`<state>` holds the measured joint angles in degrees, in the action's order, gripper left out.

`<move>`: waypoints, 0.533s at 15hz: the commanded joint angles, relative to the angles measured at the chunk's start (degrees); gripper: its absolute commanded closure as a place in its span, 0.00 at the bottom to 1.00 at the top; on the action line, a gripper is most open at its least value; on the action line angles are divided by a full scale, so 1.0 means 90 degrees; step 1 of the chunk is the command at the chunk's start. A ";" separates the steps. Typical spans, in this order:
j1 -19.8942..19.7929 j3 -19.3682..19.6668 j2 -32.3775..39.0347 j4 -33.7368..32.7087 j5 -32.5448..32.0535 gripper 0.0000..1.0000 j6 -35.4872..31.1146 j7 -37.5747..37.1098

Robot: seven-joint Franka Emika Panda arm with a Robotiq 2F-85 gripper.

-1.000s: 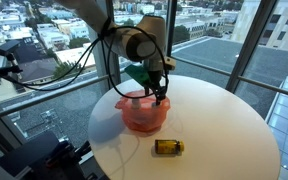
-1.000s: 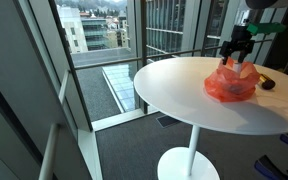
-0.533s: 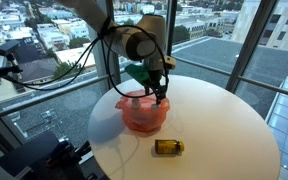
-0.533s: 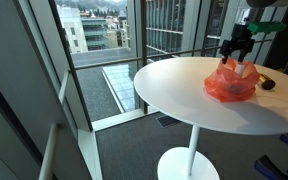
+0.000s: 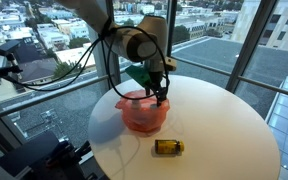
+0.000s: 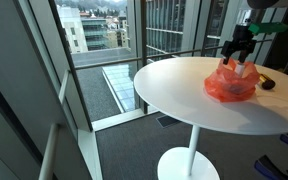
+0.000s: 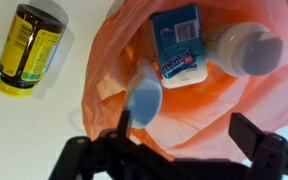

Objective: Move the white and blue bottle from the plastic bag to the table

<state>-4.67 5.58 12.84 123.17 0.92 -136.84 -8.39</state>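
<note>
An orange plastic bag (image 5: 142, 112) sits on the round white table (image 5: 219, 130); it also shows in the other exterior view (image 6: 231, 84) and the wrist view (image 7: 234, 100). In the wrist view a white and blue bottle (image 7: 176, 45) lies inside the bag. A round light-blue cap (image 7: 144, 97) lies just below it. I cannot tell whether they are one thing. A white-capped bottle (image 7: 246, 48) lies beside them. My gripper (image 7: 184, 130) is open and empty. It hangs just above the bag's mouth in both exterior views (image 5: 161, 97) (image 6: 234, 57).
An amber pill bottle with a yellow label (image 5: 168, 147) lies on the table beside the bag, and shows in the wrist view (image 7: 29, 48). Glass walls and a railing surround the table. The table's edge (image 6: 184, 105) is near the bag.
</note>
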 commanded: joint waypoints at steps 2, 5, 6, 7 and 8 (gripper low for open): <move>-0.0061 0.0084 -0.0004 0.0077 -0.0027 0.00 -0.0024 0.0104; -0.0056 0.0099 0.0053 0.0073 -0.0012 0.00 -0.0057 0.0103; -0.0050 0.0093 0.0080 0.0063 -0.0012 0.00 -0.0058 0.0097; -0.0046 0.0083 0.0109 0.0055 0.0001 0.00 -0.0065 0.0101; -0.0041 0.0078 0.0137 0.0050 0.0003 0.00 -0.0067 0.0097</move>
<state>-4.89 6.42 13.38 123.25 0.92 -136.84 -8.39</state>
